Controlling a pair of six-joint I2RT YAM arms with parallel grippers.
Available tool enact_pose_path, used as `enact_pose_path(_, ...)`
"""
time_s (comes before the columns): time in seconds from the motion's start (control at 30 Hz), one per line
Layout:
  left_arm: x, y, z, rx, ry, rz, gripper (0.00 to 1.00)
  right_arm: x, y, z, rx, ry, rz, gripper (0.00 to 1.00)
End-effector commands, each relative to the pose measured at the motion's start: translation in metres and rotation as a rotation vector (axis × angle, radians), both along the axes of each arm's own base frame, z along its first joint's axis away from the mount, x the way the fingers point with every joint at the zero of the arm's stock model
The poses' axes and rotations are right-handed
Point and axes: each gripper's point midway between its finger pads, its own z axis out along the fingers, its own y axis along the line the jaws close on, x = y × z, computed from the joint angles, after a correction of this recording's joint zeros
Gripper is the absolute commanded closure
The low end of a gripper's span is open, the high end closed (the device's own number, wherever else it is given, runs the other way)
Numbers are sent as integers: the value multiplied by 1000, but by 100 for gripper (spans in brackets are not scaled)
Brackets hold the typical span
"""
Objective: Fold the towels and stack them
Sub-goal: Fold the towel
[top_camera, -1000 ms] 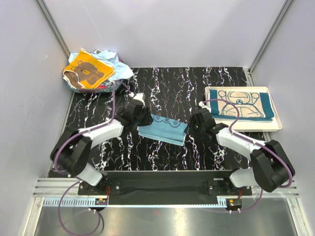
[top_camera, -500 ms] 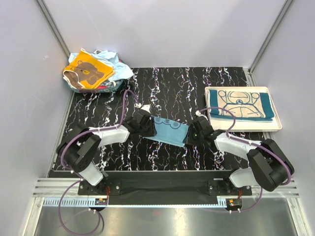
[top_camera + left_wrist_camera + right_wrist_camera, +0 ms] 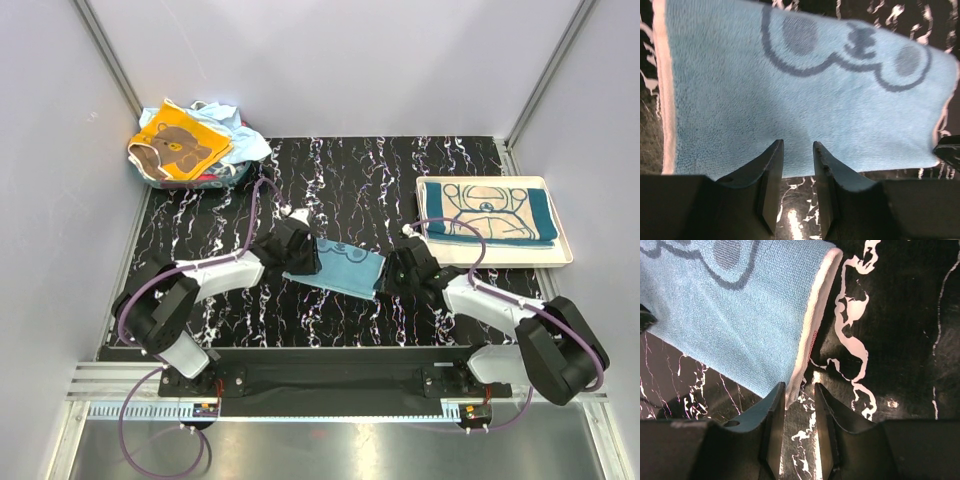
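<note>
One teal towel [image 3: 487, 212] lies folded on the tray [image 3: 520, 258] at the right, so the stack is begun. The blue towel [image 3: 342, 265] lies at the middle of the table [image 3: 420, 170], not held. The left gripper [image 3: 303, 257] is over its near edge and the right gripper [image 3: 393, 272] at its right corner, jaws part open and not yet gripping the towel. It seems folded over once and is not yet stacked. The pile [image 3: 235, 135] at the far left, bear towel [image 3: 178, 145] on top, is unfolded, so most of the work remains.
</note>
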Motion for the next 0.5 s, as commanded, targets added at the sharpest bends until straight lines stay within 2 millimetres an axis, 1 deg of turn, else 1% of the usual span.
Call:
enact_pose_path(0.0,20,-17,47,-60,-107,-10,65,13,2,27,1,-78,-12,63)
enact_pose_path(0.03,21,-25,53,-73,-115,-23,64,14,2,29,-1,-83,-14,62)
enact_pose_path(0.1,19,-34,56,-86,-113,-46,64,14,2,32,-1,-86,-14,62)
enact_pose_path(0.23,4,-52,36,-91,-69,-84,65,15,0,33,-11,-87,-23,62)
enact_pose_path(0.3,-8,-53,19,-84,-27,-89,65,15,-2,32,-17,-84,-26,62)
enact_pose_path(0.37,-20,-64,10,-96,-20,-113,65,16,-2,32,-20,-84,-32,61)
enact_pose_path(0.4,-22,-62,5,-90,-9,-110,65,16,-2,32,-20,-84,-30,61)
enact_pose_path(0.43,-27,-68,2,-90,-5,-126,65,17,-2,32,-21,-86,-32,61)
enact_pose_path(0.47,-30,-69,-5,-80,6,-131,66,18,-3,33,-26,-89,-37,61)
